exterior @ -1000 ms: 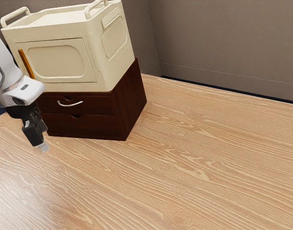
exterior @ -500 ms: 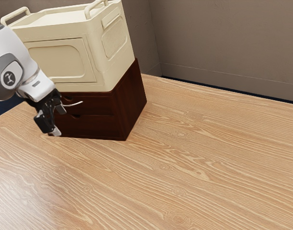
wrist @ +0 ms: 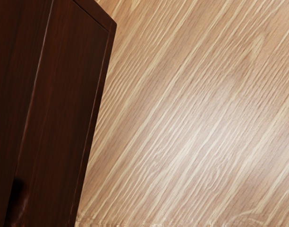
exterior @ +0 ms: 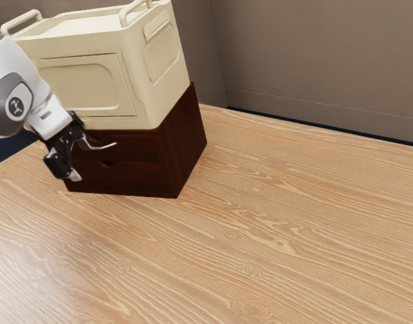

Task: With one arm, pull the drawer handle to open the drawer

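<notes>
Two drawers, an upper drawer (exterior: pixel 142 146) and a lower drawer (exterior: pixel 135 177), are stacked in the front of the dark reddish-brown cabinet (exterior: pixel 186 135). Both look shut, their faces lying about level with the cabinet's front. The thin, pale curved handle (exterior: pixel 105 146) sits on the cabinet's front, across the upper drawer. A small notch (exterior: pixel 106 164) is cut at the top edge of the lower drawer, in the same front of the cabinet.

The black gripper (exterior: pixel 79 160) hangs in front of the cabinet, toward the exterior view's left end of its front. Its fingers are spread apart, with nothing clasped between them. One fingertip is close to the handle's near end on the cabinet; whether they touch, I cannot tell. The white arm (exterior: pixel 14 81) reaches in from the exterior view's left side of the cabinet.

On top of the cabinet rests a cream box (exterior: pixel 149 67) with a raised rim and a looped grip at either end. The wood-grained table (exterior: pixel 260 223) spreads under the cabinet, out in front of it and off to its side. Behind the cabinet stands a brown-grey wall (exterior: pixel 294 61). The wrist view looks down along the cabinet's front, with the table beside it.
</notes>
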`<state>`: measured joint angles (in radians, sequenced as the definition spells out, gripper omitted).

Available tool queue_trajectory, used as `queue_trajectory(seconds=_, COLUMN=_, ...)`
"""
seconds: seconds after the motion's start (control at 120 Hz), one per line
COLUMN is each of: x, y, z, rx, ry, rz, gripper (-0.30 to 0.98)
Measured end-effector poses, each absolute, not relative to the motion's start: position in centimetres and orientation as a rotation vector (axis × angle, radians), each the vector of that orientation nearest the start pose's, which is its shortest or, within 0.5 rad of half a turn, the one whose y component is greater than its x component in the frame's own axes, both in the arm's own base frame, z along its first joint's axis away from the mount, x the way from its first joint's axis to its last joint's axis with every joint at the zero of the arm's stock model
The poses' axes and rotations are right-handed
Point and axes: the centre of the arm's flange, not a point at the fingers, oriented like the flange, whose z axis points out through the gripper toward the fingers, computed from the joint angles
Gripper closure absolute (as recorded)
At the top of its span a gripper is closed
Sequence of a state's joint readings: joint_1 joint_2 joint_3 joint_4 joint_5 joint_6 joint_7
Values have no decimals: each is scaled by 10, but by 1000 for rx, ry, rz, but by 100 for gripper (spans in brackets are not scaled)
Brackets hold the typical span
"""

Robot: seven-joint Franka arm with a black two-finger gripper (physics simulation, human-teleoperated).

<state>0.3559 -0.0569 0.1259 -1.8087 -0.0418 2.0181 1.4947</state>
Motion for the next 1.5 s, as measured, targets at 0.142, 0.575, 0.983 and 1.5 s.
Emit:
queue_trajectory(seconds=0.142, x=508, y=285, z=585, rx=-2572, ry=1387, rz=-273, gripper=0)
queue_trajectory(seconds=0.575, x=553, y=285, z=570, rx=-2517, ry=1484, rz=-267, gripper=0)
queue_trajectory(seconds=0.983, x=553, y=297, z=558, rx=-2522, ry=1492, rz=-254, gripper=0)
queue_trajectory(seconds=1.5, x=552, y=303, z=551, rx=-2539, ry=1499, rz=-273, gripper=1)
